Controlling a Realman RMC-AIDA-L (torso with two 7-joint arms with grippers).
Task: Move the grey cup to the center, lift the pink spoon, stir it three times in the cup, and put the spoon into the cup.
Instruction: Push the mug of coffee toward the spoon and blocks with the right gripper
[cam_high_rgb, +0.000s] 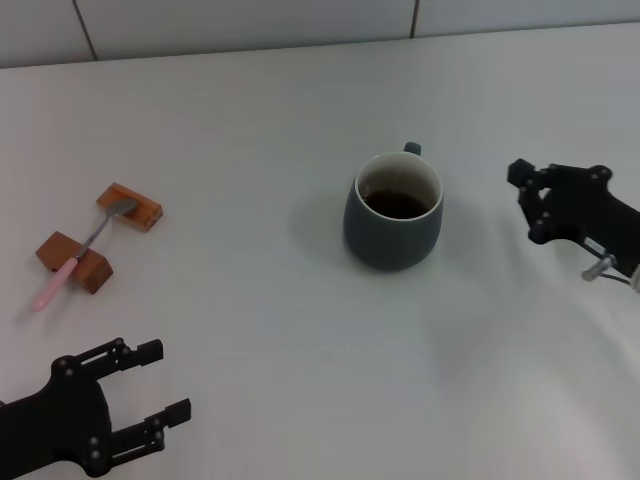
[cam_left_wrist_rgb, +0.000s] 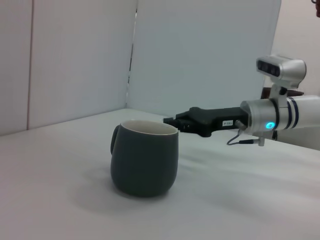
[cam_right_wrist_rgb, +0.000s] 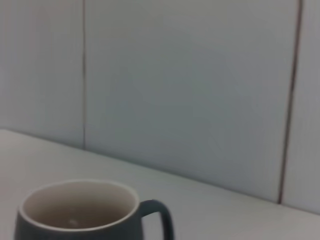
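The grey cup stands upright near the middle of the white table, with dark liquid inside and its handle pointing to the far side. It also shows in the left wrist view and in the right wrist view. The pink spoon lies at the far left across two wooden blocks, metal bowl on the far block. My right gripper is nearly closed and empty, to the right of the cup and apart from it; it also shows in the left wrist view. My left gripper is open and empty at the near left.
Two brown wooden blocks hold the spoon up at the left. A tiled wall closes the table's far edge. Bare table lies between the spoon and the cup.
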